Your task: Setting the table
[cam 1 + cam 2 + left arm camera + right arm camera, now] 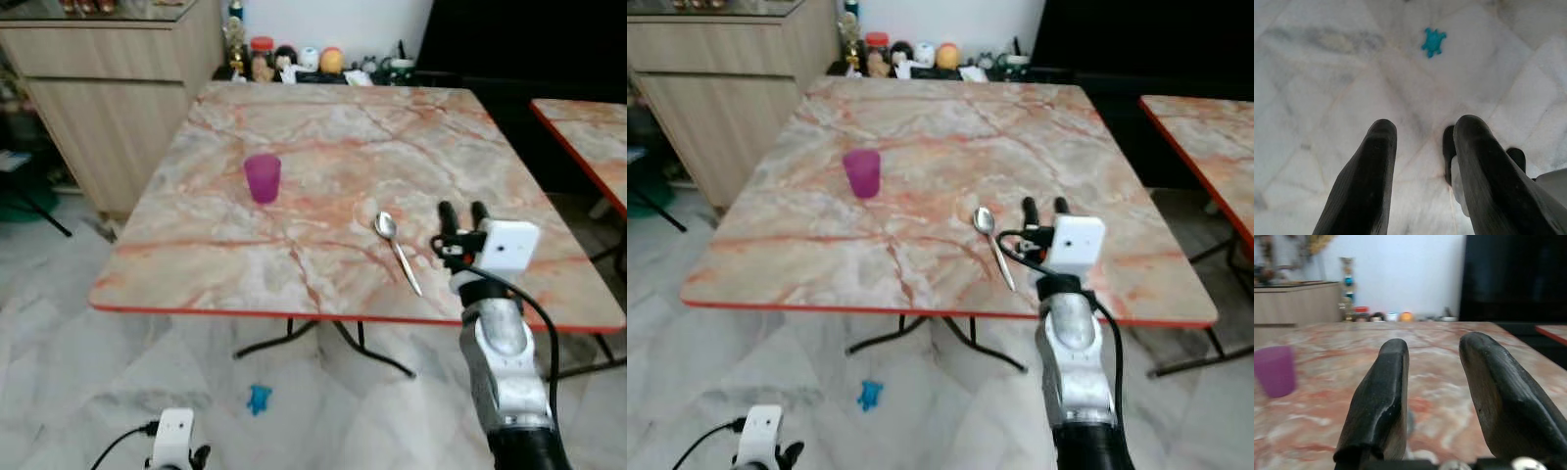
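Table: I face a square marble-patterned table with a red edge, pink and orange veins running across it; it takes up the middle of my head view.

Cup: a small purple cup stands upright on the left half of the table, well apart from everything else.

Spoon: a metal spoon lies flat on the near right part of the table, bowl pointing far, handle running toward the near edge. I judge it laid where a diner on my side would reach it.

Right gripper: my right gripper is raised over the near right of the table, just right of the spoon. Its two black fingers stand parted with bare marble showing between them; it holds nothing.

Left gripper: my left gripper hangs low beside me, pointing at the pale marble floor. Its fingers are apart and empty; that arm looks idle.

Floor: a small blue turtle-shaped object lies under the near table edge.

Far side: jars and small ornaments line the wall beyond the table; a wooden cabinet stands far left.

Progress: cup and spoon are on the table, so I judge the setting partly done.
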